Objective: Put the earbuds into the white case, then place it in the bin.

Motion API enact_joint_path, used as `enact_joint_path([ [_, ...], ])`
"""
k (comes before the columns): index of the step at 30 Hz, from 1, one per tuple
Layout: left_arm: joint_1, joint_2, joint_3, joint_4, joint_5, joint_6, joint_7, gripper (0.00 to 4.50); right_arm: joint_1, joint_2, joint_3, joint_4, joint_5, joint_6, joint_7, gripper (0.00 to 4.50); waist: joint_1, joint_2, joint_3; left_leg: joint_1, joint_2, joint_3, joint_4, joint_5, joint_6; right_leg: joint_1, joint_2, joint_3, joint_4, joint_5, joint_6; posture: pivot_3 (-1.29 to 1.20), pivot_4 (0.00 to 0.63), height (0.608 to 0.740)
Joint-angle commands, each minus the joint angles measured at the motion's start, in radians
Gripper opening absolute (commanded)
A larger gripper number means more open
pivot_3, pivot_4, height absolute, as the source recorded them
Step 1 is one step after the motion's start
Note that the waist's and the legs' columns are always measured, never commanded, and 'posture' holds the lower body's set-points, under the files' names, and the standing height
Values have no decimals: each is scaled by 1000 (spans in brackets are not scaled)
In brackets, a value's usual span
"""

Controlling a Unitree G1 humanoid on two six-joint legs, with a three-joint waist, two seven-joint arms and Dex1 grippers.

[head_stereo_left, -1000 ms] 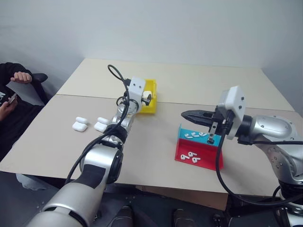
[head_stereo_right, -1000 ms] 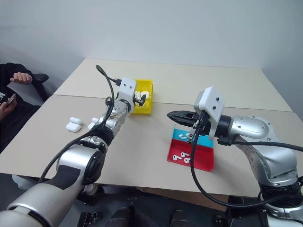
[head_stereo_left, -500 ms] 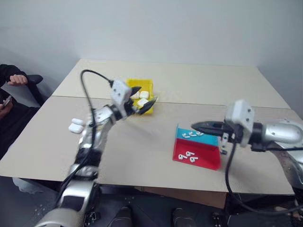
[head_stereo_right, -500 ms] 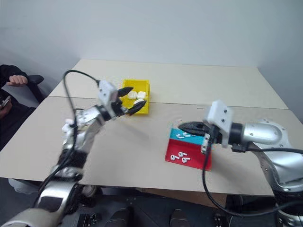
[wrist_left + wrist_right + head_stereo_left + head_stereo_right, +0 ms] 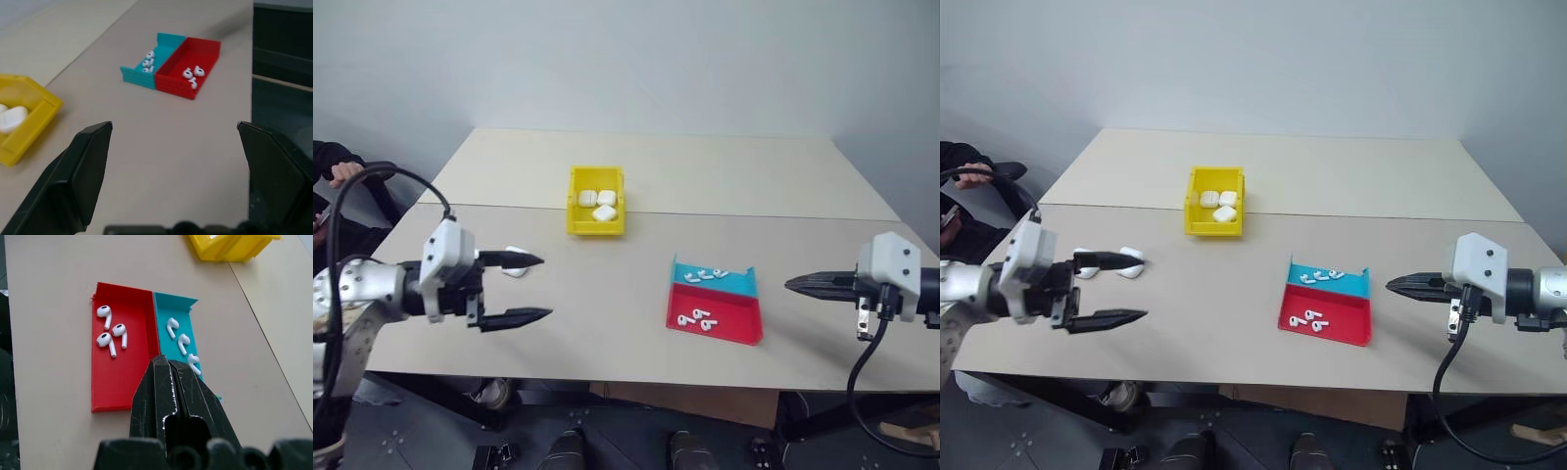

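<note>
The yellow bin point(image 5: 596, 226) stands mid-table with three white cases point(image 5: 599, 204) inside. Two more white cases point(image 5: 1130, 271) lie on the table at the left, just behind the upper finger of my left gripper point(image 5: 546, 287). That gripper is open and empty, pointing right across the table. Three earbuds point(image 5: 110, 331) lie in the red tray point(image 5: 729, 330) and three earbuds point(image 5: 180, 340) in the blue tray point(image 5: 736, 284). My right gripper point(image 5: 790, 284) hovers shut and empty to the right of the trays, pointing left at them.
A seam runs across the table point(image 5: 705, 176) beneath the bin. A person's hand point(image 5: 342, 173) shows past the table's left edge. Bare tabletop lies between the left gripper and the trays.
My left arm has drawn back from the bin toward the near left, gripper open and empty. My right gripper has pulled rightward off the trays, staying shut. The camera view has also shifted.
</note>
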Motion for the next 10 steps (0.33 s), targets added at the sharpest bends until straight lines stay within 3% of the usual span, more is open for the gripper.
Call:
enact_joint_path([
  [1,38,22,62,-19,-8,-4,1,4470,24,-25,-62,-13,23,-40,48,0,0,0,0,0,0,0,0,0,0,-1,0,0,0,0,0,0,150,740],
  [10,51,34,45,-28,-25,-5,-11,4470,45,13,-51,-12,19,-99,70,0,3,0,0,-1,0,1,-1,0,0,-2,0,0,0,0,0,0,150,740],
])
